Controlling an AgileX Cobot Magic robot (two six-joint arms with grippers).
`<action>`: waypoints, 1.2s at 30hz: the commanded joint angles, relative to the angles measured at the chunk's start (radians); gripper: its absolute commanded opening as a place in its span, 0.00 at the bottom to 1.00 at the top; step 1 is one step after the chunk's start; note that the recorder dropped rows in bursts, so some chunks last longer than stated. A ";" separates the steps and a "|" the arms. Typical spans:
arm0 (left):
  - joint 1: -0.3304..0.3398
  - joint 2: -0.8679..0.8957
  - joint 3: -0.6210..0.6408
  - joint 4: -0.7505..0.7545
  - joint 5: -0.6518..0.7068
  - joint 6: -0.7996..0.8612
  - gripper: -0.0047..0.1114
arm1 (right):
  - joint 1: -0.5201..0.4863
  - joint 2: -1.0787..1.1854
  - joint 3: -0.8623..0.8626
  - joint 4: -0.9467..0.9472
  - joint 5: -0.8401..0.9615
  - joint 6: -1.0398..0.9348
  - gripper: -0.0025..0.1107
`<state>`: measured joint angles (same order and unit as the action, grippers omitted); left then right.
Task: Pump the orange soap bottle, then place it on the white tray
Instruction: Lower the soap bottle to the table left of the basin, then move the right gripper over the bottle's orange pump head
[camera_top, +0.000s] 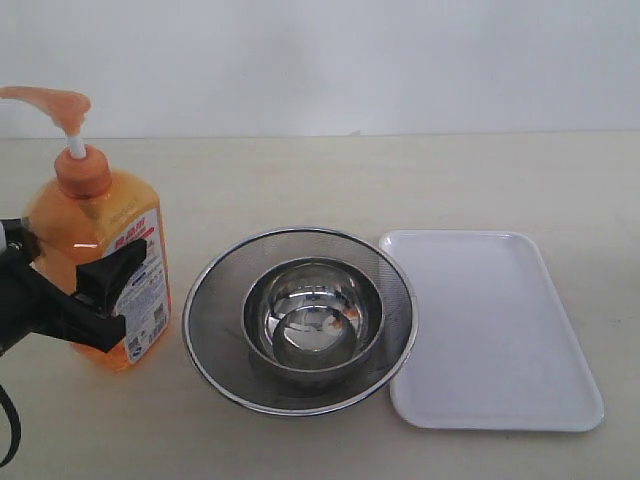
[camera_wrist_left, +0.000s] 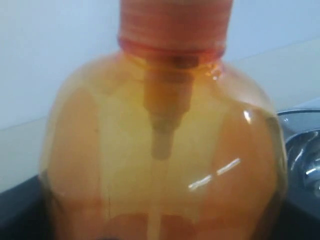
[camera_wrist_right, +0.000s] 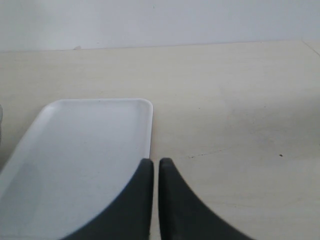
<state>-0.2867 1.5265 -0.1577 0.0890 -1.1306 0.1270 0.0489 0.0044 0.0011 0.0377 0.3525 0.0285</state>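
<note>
Grasping the orange soap bottle (camera_top: 88, 225) at its lower body, the left gripper (camera_top: 123, 290) has one black finger (camera_top: 108, 272) across the labelled front face and the other at the bottle's far left side. The bottle stands upright on the beige table (camera_top: 300, 180), at 9 o'clock from the round steel mesh strainer (camera_top: 205, 310) and just beside its rim. The pump head (camera_top: 55, 102) is raised on its white stem, and its nozzle tip is cut off by the frame edge. The arm behind the gripper is also cut off there.

In the left wrist view the bottle (camera_wrist_left: 160, 165) fills nearly the whole frame and is blurred. Its threaded collar and inner dip tube are readable; its label and base are out of frame. Dark finger surfaces show only at the two lower corners. A strip of shiny steel (camera_wrist_left: 302, 150) appears at one edge; strainer or bowl cannot be determined.

A steel bowl (camera_top: 313, 318) sits inside the strainer. The white tray (camera_top: 490, 330) lies flat at 3 o'clock from the strainer, its near corner tucked at the strainer's rim, well apart from the bottle.

The right gripper (camera_wrist_right: 155, 167) is seen only in its own wrist view. Its jaws are clenched together on nothing, positioned over the edge of the tray (camera_wrist_right: 85, 150).
</note>
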 joint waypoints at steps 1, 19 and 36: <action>-0.004 -0.005 -0.022 0.035 -0.090 0.006 0.08 | -0.006 -0.004 -0.001 0.000 -0.010 -0.004 0.03; -0.004 -0.005 -0.066 0.057 0.001 0.144 0.08 | -0.006 -0.004 -0.001 0.000 -0.010 -0.004 0.03; -0.004 -0.005 -0.066 0.002 0.033 0.157 0.08 | -0.006 -0.004 -0.001 -0.049 -0.072 -0.048 0.03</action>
<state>-0.2867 1.5288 -0.2095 0.1009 -1.0343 0.2903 0.0489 0.0044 0.0011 0.0071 0.3294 0.0000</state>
